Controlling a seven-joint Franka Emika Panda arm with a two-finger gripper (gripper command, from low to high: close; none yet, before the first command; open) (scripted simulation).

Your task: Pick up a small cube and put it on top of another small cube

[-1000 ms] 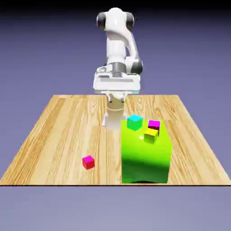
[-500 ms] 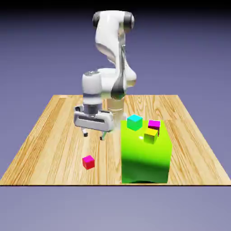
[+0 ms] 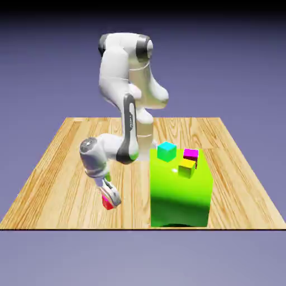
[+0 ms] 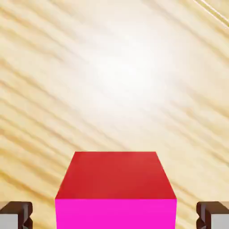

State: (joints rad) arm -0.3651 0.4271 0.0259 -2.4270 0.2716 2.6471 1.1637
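The small red cube (image 3: 106, 205) lies on the wooden table (image 3: 61, 173) near its front edge, mostly hidden behind my hand in the exterior view. My gripper (image 3: 110, 200) is lowered onto it. In the hand view the red cube (image 4: 116, 179) fills the space between the two grey fingertips (image 4: 15, 215), with a narrow gap of bare table on each side. The gripper (image 4: 114, 217) is open and straddles the cube without touching it. A cyan cube (image 3: 166, 151), a magenta cube (image 3: 191, 153) and a yellow cube (image 3: 187, 167) sit on top of a big green block.
The big green block (image 3: 180, 198) stands on the table just to the exterior view's right of my hand, much taller than the red cube. My bent forearm hangs low over the table beside it.
The arm has swung to the exterior view's left and dropped from above the table down to the red cube. The jaws are still open around it.
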